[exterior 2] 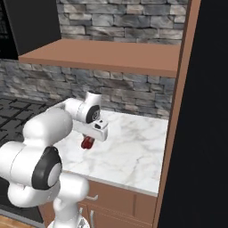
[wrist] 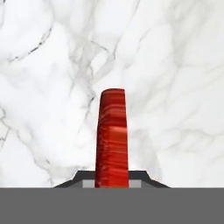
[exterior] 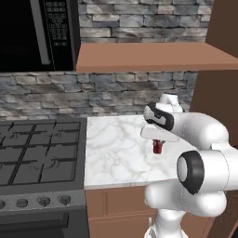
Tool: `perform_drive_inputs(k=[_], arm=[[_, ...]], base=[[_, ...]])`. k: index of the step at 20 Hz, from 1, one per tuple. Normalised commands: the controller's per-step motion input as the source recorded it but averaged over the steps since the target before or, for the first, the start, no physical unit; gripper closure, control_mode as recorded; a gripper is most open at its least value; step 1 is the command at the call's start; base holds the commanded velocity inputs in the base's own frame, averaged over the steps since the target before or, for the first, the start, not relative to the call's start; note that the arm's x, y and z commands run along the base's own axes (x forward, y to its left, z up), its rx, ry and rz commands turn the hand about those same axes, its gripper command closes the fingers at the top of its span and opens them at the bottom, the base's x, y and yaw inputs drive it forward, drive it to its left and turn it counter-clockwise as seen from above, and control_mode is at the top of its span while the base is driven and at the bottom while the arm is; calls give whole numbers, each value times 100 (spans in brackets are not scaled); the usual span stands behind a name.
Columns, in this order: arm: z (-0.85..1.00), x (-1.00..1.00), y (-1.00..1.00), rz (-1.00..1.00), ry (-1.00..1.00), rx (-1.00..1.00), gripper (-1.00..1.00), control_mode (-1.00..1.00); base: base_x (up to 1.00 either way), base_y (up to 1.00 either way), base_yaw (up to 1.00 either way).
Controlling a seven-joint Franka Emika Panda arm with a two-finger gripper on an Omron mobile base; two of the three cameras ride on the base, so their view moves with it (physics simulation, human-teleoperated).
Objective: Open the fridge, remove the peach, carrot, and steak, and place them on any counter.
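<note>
gripper [exterior: 158, 148] clenched on steak [wrist: 112, 138] | steak hangs straight out from my jaws, long axis along them, pointing down at counter [exterior: 116, 148] | appears just above slab, not touching | I judge lower, then release

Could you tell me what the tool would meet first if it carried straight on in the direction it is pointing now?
Most likely the counter: the tool, shut on the steak, points down at bare marble, so the steak's tip would touch first. The remaining gap is hard to judge.
</note>
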Motion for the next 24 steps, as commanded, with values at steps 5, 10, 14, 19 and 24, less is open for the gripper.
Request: perform_drive_inputs(k=[5, 10, 14, 19, 24], arm=[[-100, 7, 28, -18, -26, -10, -100, -100], [-38, -2, 4, -9, -32, -7, -100, -100], [2, -25, -4, 0, -50, -8, -100, -100], [57, -62, 8, 0, -40, -13, -100, -100], [97, -100, 0, -1, -11, -1, -100, -100]], base=[[0, 0, 0], [0, 0, 0], [0, 0, 0], [0, 0, 0], [0, 0, 0]])
